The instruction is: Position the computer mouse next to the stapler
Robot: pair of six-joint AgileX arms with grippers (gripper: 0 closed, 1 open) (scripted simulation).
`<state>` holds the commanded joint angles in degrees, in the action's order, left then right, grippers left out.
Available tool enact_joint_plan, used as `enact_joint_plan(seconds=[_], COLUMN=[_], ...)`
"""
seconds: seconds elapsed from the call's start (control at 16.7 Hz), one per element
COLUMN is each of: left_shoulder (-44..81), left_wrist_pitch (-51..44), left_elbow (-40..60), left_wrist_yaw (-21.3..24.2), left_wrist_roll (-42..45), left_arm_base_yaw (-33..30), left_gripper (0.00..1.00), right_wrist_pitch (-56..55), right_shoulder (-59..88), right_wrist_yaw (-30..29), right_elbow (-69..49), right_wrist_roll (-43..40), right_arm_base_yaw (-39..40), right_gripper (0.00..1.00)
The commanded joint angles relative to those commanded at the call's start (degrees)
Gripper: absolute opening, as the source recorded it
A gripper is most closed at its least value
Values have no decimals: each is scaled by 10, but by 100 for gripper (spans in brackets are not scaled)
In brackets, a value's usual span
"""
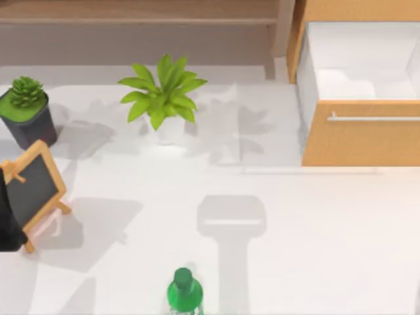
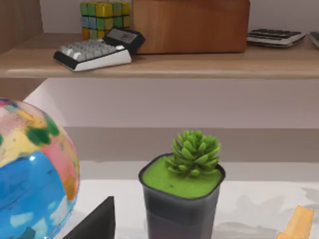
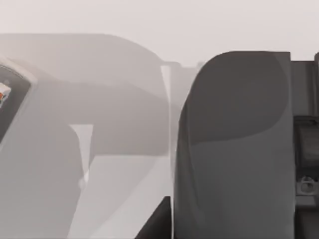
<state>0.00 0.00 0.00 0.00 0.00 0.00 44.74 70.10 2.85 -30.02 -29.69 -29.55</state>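
A large, smooth, dark grey rounded form (image 3: 234, 149) sits very close in the right wrist view, above the pale table. I cannot tell whether it is the computer mouse or part of my right gripper. Beside it are darker mechanical parts with a small screw (image 3: 305, 186). The stapler is out of view. A black mass at the top view's left edge (image 1: 8, 216) looks like my left arm, parked beside the easel.
A chalkboard easel (image 1: 33, 190), a dark succulent pot (image 1: 27, 115) (image 2: 182, 199) and a leafy plant (image 1: 164, 92) stand left and centre. A green bottle (image 1: 184, 292) stands at the front. An open wooden drawer (image 1: 361, 134) is back right. A globe (image 2: 30, 174) is near the left wrist. A shelf holds a calculator (image 2: 94, 50).
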Motion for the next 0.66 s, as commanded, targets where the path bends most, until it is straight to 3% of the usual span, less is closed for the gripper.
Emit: enact_joint_plan(seconds=[0.3,0.66], left_shoulder=[0,0], left_wrist_pitch=[0,0], left_elbow=[0,0], left_wrist_yaw=[0,0], left_wrist_roll=[0,0], left_arm_base_yaw=[0,0], left_gripper=[100,100], right_wrist_pitch=[0,0], right_shoulder=[0,0], right_wrist_yaw=[0,0], right_elbow=[0,0], right_wrist_roll=[0,0], right_arm_base_yaw=[0,0], right_gripper=[98,100])
